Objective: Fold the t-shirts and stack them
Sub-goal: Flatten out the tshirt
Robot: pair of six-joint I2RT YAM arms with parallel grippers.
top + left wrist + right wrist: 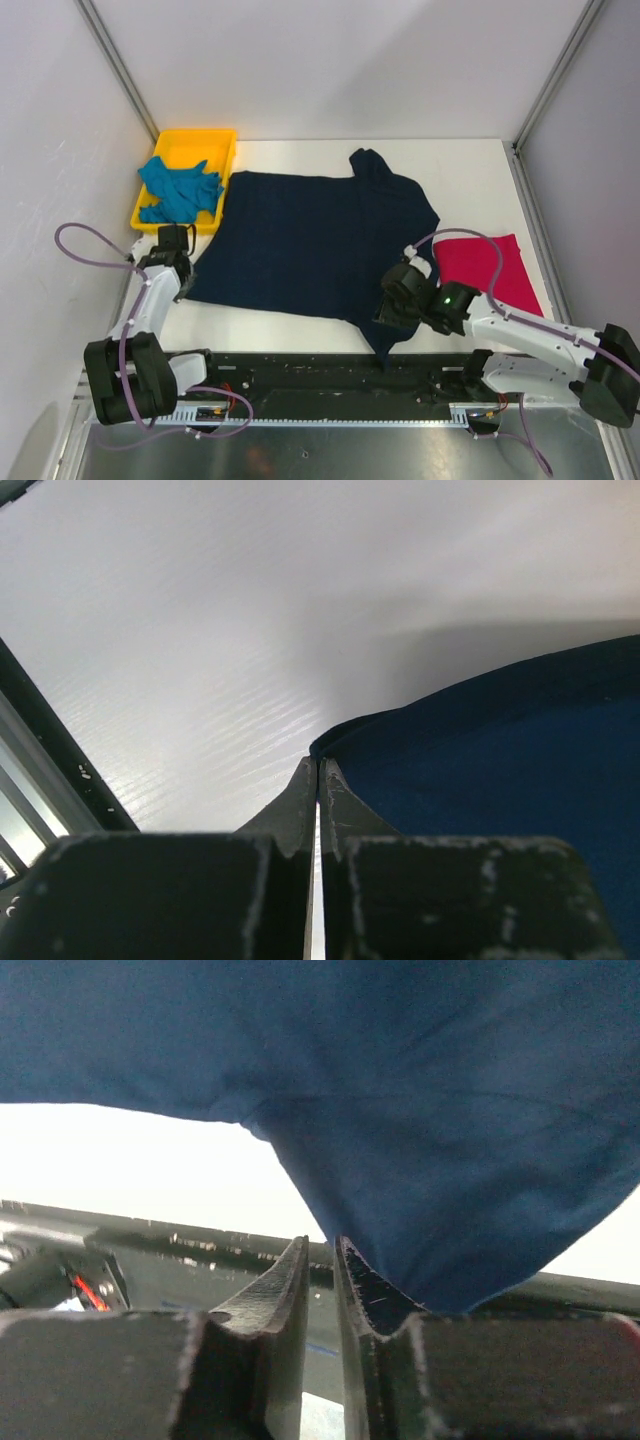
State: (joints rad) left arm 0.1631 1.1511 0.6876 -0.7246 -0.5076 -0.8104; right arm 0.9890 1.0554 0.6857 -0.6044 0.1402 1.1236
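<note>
- navy t-shirt: spread flat mid-surface, collar at the right side, one sleeve hanging over the black rail at its near edge.
- left fingers: at the navy shirt's near-left corner, pressed together with only a hairline slit. The cloth corner curls right at the tips; can't tell if any is pinched.
- right fingers: at the navy shirt's near-right sleeve, nearly together with a narrow gap. Cloth drapes against one finger; can't tell if it's caught.
- teal t-shirt: crumpled in the yellow tray, just beyond the navy shirt's far-left edge.
- crimson-pink t-shirt: flat, just right of the navy shirt.
- right arm and its cable lie over the pink shirt's near and far edges.
</note>
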